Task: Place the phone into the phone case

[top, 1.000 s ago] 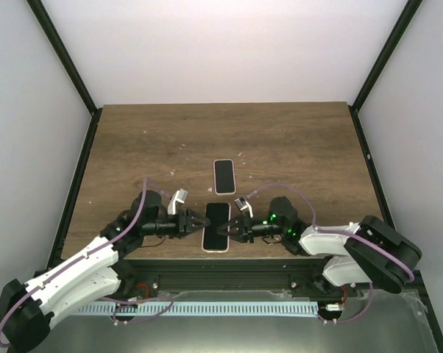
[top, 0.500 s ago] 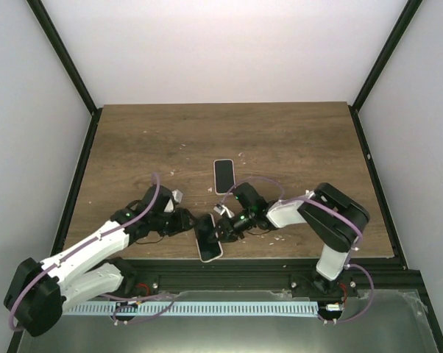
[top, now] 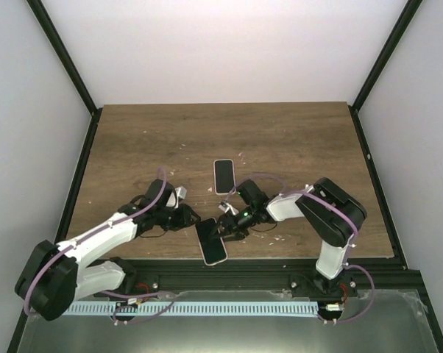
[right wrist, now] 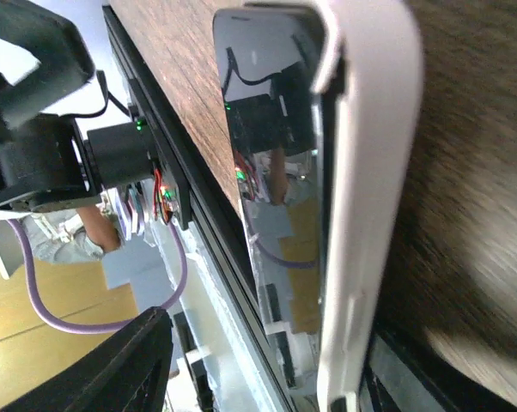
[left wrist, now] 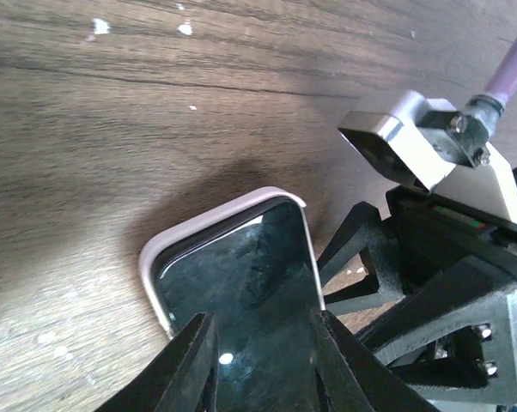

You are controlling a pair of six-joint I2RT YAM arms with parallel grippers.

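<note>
The phone (top: 210,239), glossy black, lies inside a cream phone case (top: 222,259) near the table's front edge, tilted with its far end to the left. In the left wrist view my left gripper (left wrist: 267,365) is open, its fingers (left wrist: 198,360) spread over the phone's screen (left wrist: 241,292) near the case's corner (left wrist: 155,257). My left gripper (top: 194,220) is at the phone's far left. My right gripper (top: 223,223) is at its far right edge. In the right wrist view the gripper (right wrist: 258,378) is open, with the case's side (right wrist: 361,215) and the phone's screen (right wrist: 276,172) between its jaws.
A second cream-rimmed slab with a dark face (top: 224,176) lies farther back at the table's middle. The dark metal rail (top: 229,268) runs along the front edge just below the phone. Black frame posts stand at the table's sides.
The cased phone has turned from straight to tilted and slid slightly toward the front edge. Both grippers have moved lower over the table, and the right arm's elbow has swung back.
</note>
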